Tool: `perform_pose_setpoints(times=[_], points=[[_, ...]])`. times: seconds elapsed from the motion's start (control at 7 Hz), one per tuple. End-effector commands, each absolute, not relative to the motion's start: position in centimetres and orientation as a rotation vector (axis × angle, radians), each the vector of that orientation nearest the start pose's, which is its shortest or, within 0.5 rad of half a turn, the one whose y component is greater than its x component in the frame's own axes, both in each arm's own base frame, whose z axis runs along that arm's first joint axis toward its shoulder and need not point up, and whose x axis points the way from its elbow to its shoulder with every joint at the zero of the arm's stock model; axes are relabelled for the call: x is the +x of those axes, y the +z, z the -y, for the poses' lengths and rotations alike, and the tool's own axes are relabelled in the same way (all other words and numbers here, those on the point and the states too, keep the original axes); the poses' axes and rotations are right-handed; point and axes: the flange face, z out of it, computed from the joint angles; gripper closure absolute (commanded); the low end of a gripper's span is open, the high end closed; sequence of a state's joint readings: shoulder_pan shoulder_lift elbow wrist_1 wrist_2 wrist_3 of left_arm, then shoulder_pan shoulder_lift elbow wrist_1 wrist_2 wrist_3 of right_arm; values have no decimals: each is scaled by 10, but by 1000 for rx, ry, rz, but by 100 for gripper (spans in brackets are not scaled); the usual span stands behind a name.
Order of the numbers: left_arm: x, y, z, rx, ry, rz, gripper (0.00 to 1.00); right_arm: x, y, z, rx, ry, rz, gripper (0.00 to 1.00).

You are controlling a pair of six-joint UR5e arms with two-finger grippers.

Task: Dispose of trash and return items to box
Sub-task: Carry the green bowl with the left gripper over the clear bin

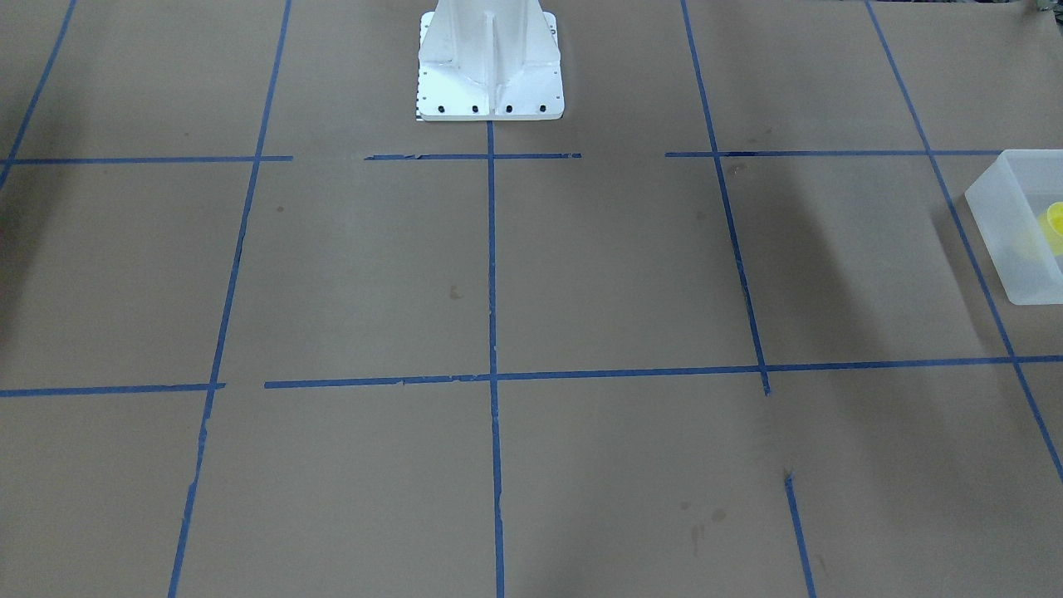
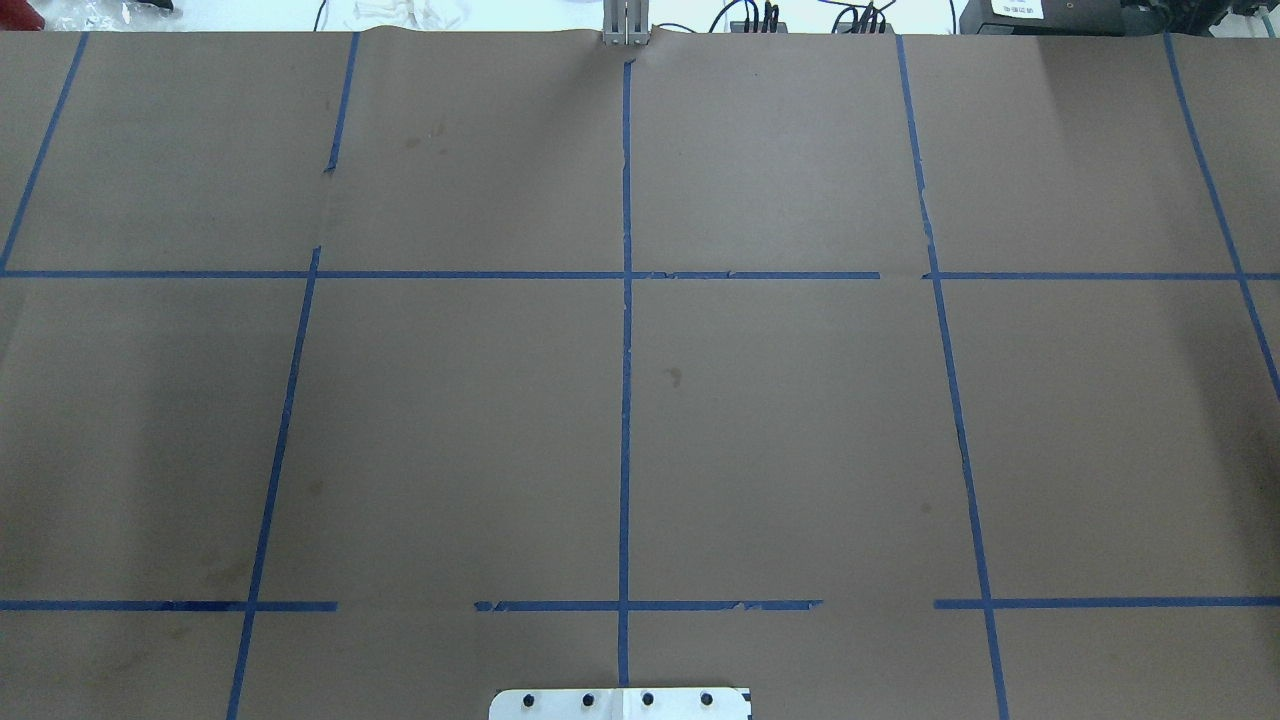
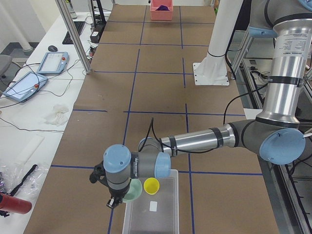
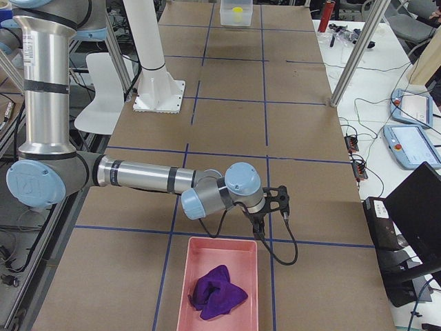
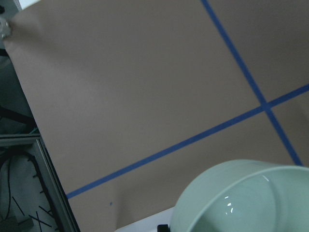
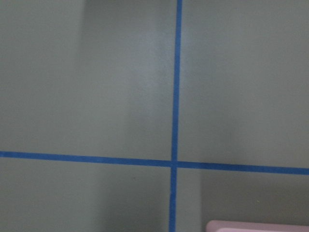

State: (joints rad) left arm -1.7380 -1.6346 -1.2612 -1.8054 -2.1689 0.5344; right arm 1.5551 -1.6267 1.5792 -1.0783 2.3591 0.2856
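Cup, bright yellow, stands upright inside the box near its far end wall, so that item looks returned. The front-facing view agrees, with the yellow showing through the frosted wall at the bench's end on the robot's left. Just beside the cup, at the box's corner, is a mint-green bowl. It hangs directly under the left gripper and fills the lower corner of the left wrist view. The bowl is held above the rim. The left jaws are clamped on it.

Well apart, at the bench's other end, a pink tray holds a crumpled purple cloth. If that is the trash, its disposal looks done. The right gripper hangs just beyond the tray's far rim with nothing visibly in it. Its jaws show only from the side, so how wide they stand cannot be told.

By my reading the task is near its end. What is left is settling the bowl in the box and letting it go.
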Motion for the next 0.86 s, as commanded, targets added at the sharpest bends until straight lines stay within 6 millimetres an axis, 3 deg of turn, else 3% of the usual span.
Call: perform_pose_setpoints(times=[0.0, 0.14, 0.43, 0.71], points=[[-154, 828, 420, 90, 312, -592, 100, 34, 562, 499, 288, 76, 846, 0], [-150, 840, 403, 64, 303, -607, 100, 34, 542, 494, 268, 85, 842, 0], [-146, 866, 394, 88, 276, -600, 100, 34, 538, 492, 263, 88, 838, 0], [-142, 875, 390, 108, 232, -625, 100, 34, 539, 491, 260, 89, 839, 0]])
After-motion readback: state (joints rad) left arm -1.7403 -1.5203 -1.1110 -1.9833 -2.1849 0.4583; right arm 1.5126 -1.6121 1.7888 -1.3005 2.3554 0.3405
